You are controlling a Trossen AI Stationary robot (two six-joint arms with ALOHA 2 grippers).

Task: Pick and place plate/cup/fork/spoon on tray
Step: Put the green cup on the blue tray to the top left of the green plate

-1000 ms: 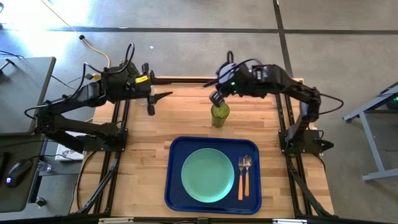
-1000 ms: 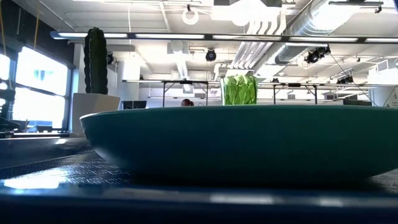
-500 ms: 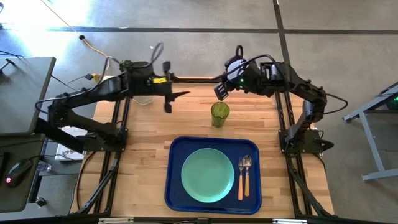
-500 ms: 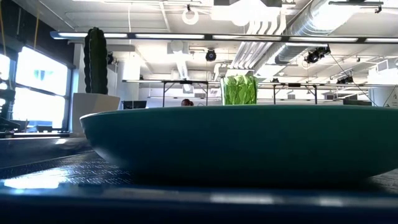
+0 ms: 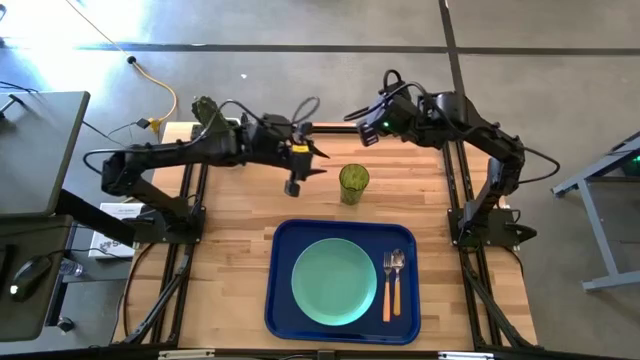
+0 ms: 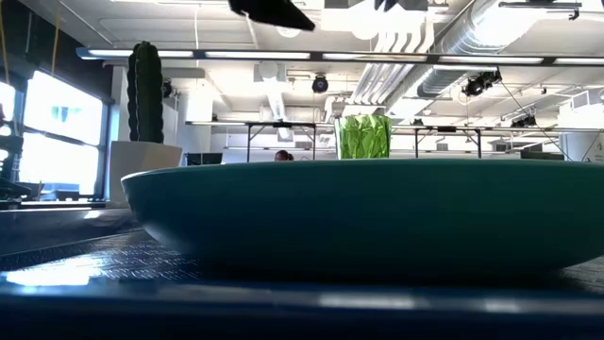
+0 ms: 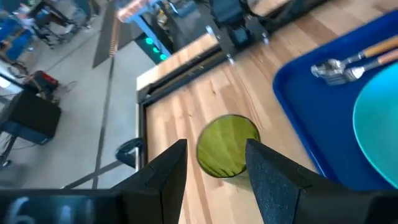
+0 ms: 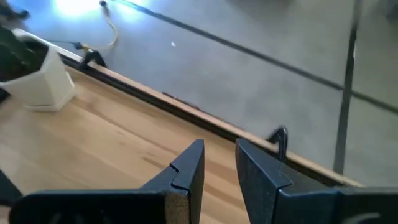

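The green glass cup [image 5: 353, 184] stands upright on the wooden table, beyond the tray's far rim. My left gripper [image 5: 310, 172] hovers open just to its left. In the left wrist view the cup [image 7: 228, 146] shows ahead between the two spread fingers, untouched. My right gripper [image 5: 366, 132] hangs open over the table's far edge, with nothing between its fingers [image 8: 189, 165]. The blue tray [image 5: 283, 300] at the near edge holds the mint-green plate [image 5: 334, 282], with the fork [image 5: 388, 285] and the spoon [image 5: 398, 280] side by side to the plate's right.
A white pot [image 8: 37, 81] with a cactus [image 6: 144, 92] stands at the table's far left corner. Black frame rails run along the left and right edges. Bare wood lies around the cup and left of the tray.
My left gripper has swung toward the table's right edge and down, rolling as it went, and now stands close beside the cup. My right gripper has drawn back from above the cup toward the far edge and has turned. The cup has stayed put.
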